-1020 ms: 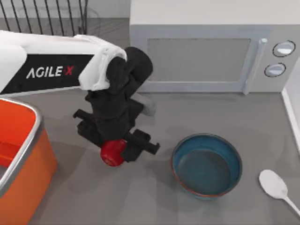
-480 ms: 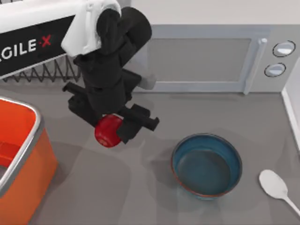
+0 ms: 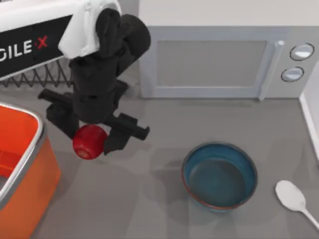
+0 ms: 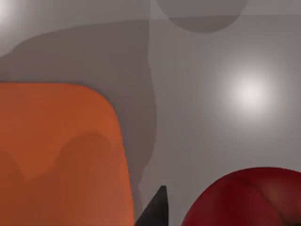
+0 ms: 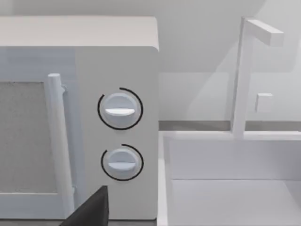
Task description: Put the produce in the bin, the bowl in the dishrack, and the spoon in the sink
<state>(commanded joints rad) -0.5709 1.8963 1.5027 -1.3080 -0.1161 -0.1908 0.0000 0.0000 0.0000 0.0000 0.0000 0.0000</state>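
My left gripper [image 3: 92, 135] is shut on the produce [image 3: 87, 144], a small glossy red fruit, and holds it above the counter just right of the bin [image 3: 37, 130]. The bin is orange with a silver rim. The left wrist view shows the fruit [image 4: 249, 200] close up beside the bin's orange wall [image 4: 56, 155]. The blue-teal bowl [image 3: 219, 175] stands upright on the counter at the right. The white spoon [image 3: 292, 195] lies right of it. The dishrack [image 3: 42, 77] shows as black bars behind my left arm. The sink [image 5: 230, 188] lies beside the microwave.
A white microwave [image 3: 219, 59] stands at the back, its knobs [image 5: 120, 109] near my right arm's camera. A white faucet [image 5: 244, 75] rises behind the sink. A dark part of my right gripper [image 5: 91, 211] shows at that view's edge. Grey counter lies between bin and bowl.
My left arm has lifted the fruit and carried it left, from near the bowl's side toward the bin. Bowl and spoon have not moved.
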